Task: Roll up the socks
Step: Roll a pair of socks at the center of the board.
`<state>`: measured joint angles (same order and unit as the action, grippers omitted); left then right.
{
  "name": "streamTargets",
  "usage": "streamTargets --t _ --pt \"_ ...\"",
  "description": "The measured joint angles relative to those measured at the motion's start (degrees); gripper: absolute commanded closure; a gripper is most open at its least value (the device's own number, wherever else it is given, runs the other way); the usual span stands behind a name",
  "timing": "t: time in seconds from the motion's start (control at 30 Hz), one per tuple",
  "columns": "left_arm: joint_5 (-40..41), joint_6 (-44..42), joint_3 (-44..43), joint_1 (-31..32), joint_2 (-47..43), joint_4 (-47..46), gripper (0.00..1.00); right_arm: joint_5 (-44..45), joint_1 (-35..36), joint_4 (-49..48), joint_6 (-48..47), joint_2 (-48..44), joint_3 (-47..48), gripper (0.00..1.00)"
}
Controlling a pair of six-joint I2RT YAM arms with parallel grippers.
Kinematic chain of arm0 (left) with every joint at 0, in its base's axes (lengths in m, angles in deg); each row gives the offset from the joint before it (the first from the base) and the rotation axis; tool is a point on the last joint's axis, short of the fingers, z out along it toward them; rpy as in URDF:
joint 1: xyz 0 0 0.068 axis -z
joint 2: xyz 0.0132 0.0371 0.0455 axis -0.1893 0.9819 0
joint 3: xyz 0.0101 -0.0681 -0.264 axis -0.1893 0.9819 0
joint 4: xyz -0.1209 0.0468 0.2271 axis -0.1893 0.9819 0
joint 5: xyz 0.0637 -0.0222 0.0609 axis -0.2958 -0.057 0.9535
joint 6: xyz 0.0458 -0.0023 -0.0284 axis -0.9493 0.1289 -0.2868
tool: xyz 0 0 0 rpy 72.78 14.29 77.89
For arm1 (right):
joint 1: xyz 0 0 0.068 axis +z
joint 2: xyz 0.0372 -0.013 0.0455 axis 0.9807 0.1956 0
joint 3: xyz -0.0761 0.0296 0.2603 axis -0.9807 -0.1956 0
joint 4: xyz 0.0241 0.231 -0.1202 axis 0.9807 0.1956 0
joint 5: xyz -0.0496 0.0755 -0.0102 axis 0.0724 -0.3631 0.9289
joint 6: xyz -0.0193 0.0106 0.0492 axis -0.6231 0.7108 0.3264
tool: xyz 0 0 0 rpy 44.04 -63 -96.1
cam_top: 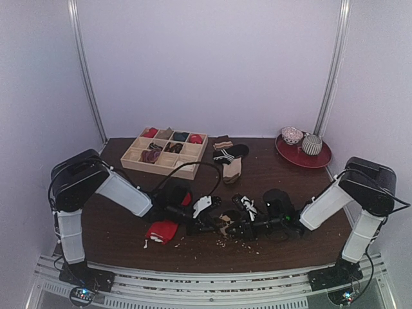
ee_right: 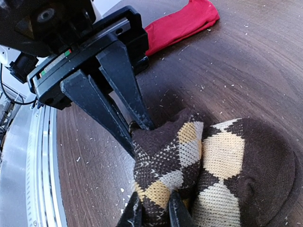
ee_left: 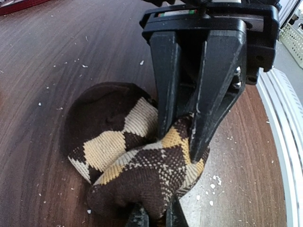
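Up front on the table (ee_left: 71,56), roughly midway between the two arms, the argyle sock (ee_left: 113,142) sits bunched into a loose lump, and both grippers have a piece of it. The left gripper (ee_left: 155,215) is clamped tight on one edge of the bunch, jaws nearly touching with fabric between them. The right gripper (ee_right: 154,210) is narrow too, pinching a fold of the same lump, so the two sets of fingers end up just beside each other. The red sock (ee_right: 182,23) lies on the wood off toward the left arm's side, well apart, with nothing touching it.

What worries me, just guessing:
- Both pinches look shallow, only a bit of knit each. Any tug and one could slip off, and the lump flops open.
- The fingers are so close that a twist or tuck could knock them together.
- If the arms pull away from each other, the knit stretches and the roll comes undone instead of tightening.
- It isn't a neat roll, more of a wad, so letting go now probably lets it spring loose.

The red one looks untouched, so I'd say there's plenty left to do.
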<state>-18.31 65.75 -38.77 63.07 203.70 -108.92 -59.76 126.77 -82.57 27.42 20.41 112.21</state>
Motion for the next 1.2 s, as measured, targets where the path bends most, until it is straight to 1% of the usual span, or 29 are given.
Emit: streamTargets --t 0.13,0.17,0.2,0.3,0.37,0.4,0.53,0.7,0.77,1.0,1.1,1.2 --pt "-1.9 0.7 -0.8 -0.3 -0.2 2.7 1.0 -2.0 -0.7 6.2 -2.4 -0.7 2.5 0.9" --pt "-2.1 0.8 -0.8 -0.3 -0.4 3.3 0.81 -3.1 -1.0 7.0 -2.8 -0.4 3.0 0.9" --pt "-2.1 0.8 -0.6 -0.3 -1.0 4.1 0.67 -4.4 -1.3 7.5 -3.5 0.0 3.5 0.9" --pt "-0.3 0.7 1.9 1.1 -4.1 5.2 0.5 -8.0 -1.8 7.6 -4.1 1.6 4.6 0.9" --pt "1.2 0.9 4.0 2.6 -6.2 5.1 0.35 -9.6 -1.9 7.2 -4.5 2.0 4.6 0.9" --pt "1.8 0.8 4.4 3.2 -6.6 5.0 0.32 -9.9 -1.9 7.2 -4.7 2.0 4.5 0.9" --pt "3.6 -0.4 4.4 4.1 -6.7 4.5 0.28 -10.1 -1.9 8.4 -5.7 1.5 4.7 0.9" --pt "7.7 -2.6 4.9 5.0 -8.1 4.3 0.25 -10.0 -1.9 10.7 -7.4 0.8 5.2 0.9" --pt "10.1 -3.7 6.3 5.2 -11.2 3.8 0.25 -10.0 -1.9 11.3 -8.0 0.7 5.4 0.9" --pt "12.0 -4.9 8.1 5.3 -20.1 -1.7 0.26 -10.1 -1.8 12.1 -8.9 0.7 5.7 0.9" --pt "11.9 -4.9 8.2 5.3 -19.4 -3.2 0.29 -10.1 -1.8 12.4 -9.2 0.7 5.9 0.9" --pt "11.6 -5.2 8.2 5.3 -16.5 -3.1 0.31 -10.2 -1.8 12.8 -9.4 0.7 6.0 0.9"
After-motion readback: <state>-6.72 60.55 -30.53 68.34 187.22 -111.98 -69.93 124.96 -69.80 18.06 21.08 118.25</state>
